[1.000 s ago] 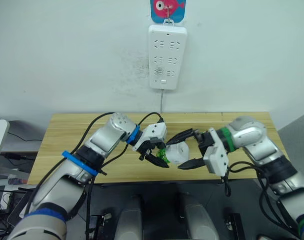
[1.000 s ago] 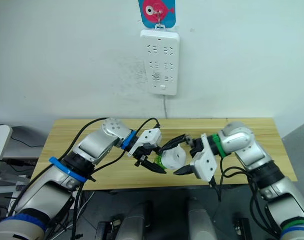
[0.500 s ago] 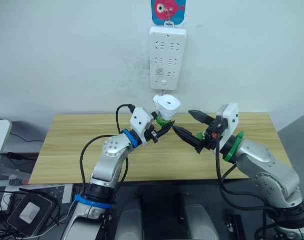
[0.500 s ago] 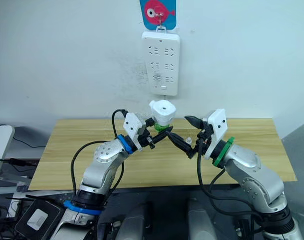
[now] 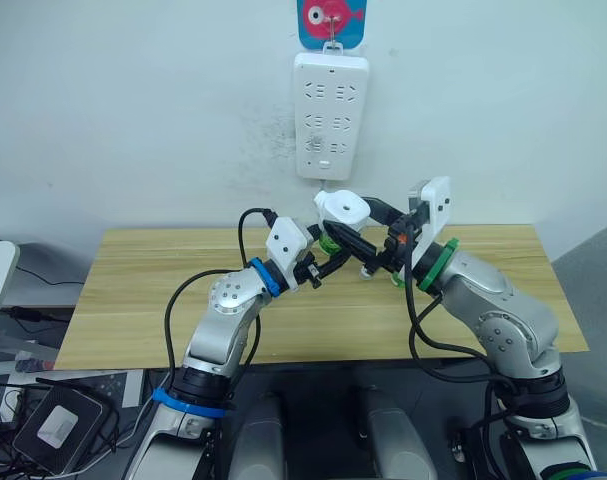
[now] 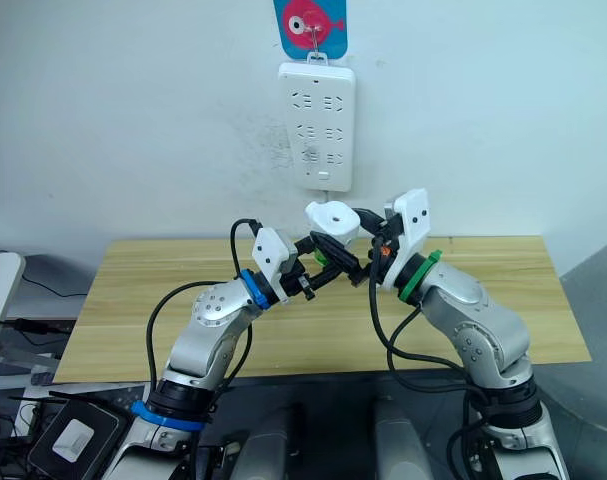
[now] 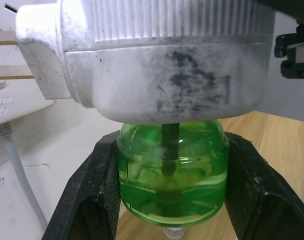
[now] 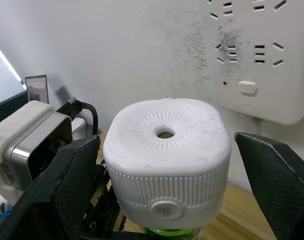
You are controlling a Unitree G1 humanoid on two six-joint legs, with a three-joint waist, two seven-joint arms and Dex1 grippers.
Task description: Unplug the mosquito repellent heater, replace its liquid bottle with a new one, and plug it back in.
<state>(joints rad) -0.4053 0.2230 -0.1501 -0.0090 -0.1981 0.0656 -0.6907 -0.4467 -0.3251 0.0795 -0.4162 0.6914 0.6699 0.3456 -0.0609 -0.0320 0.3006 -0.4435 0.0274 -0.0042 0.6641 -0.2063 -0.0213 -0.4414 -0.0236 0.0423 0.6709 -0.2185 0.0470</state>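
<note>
Nearest to us, the wooden counter [image 5: 133,300] carries nothing that we can make out; both arms are raised above its far half. The green liquid bottle [image 7: 171,177] is screwed under the mosquito repellent heater [image 5: 342,210], about half full of clear green liquid, with a dark wick running up its middle into the white body. The left pincer [image 5: 332,254] is clamped on this bottle: its two black fingers [image 7: 89,195] press against opposite sides of the green glass, holding bottle and heater upright in the air over the counter. Left forearm rises from the elbow at the counter's front and angles up toward the centre. The right pincer [image 8: 167,165] is spread wide, one finger on each side of the heater's white ribbed top, and we see a gap at both sides, so it brackets the heater without squeezing it. Right arm bends in from the right, wrist with green ring level with the heater. Farther back, the white power strip [image 5: 329,115] hangs on the wall just above the heater, below a fish-print hook [image 5: 331,20], cord dropping down.
</note>
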